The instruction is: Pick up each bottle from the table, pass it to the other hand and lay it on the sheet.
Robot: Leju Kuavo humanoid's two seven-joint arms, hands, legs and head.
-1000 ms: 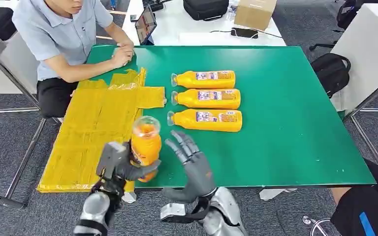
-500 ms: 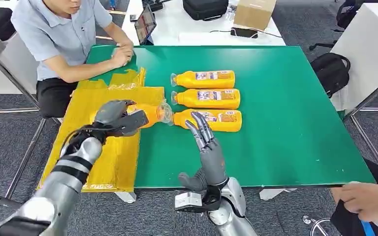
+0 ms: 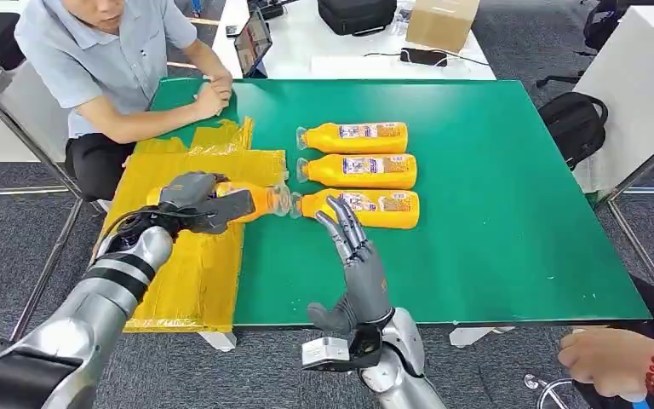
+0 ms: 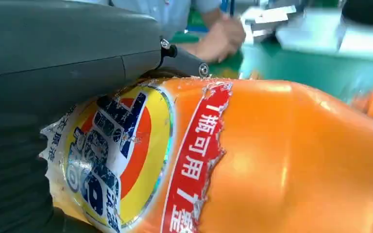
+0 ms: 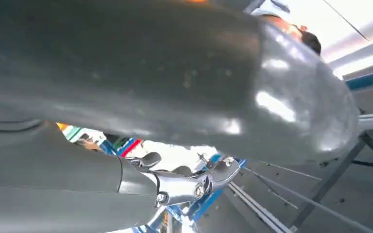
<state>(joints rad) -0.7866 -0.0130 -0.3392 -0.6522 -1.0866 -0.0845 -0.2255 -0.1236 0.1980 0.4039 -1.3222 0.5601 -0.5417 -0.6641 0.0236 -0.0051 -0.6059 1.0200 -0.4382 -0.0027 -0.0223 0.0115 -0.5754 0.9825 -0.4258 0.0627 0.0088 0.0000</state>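
Fingers [image 3: 189, 186] of the left hand [image 3: 197, 203] wrap an orange bottle [image 3: 254, 199], held on its side over the yellow sheet [image 3: 174, 256], its neck past the sheet's edge. The right hand [image 3: 355, 256] holds nothing, fingers straight and apart, above the green counter [image 3: 494, 213]. 3 orange bottles [image 3: 359, 170] lie side by side beyond it.

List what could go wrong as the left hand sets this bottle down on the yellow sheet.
1. The held bottle lies on its side in the left hand, its cap end past the yellow sheet edge; released here, it may roll onto the green table.
2. Its cap sits very near the nearest table bottle and could nudge it.
3. The seated person's hands rest by the sheet's far end.
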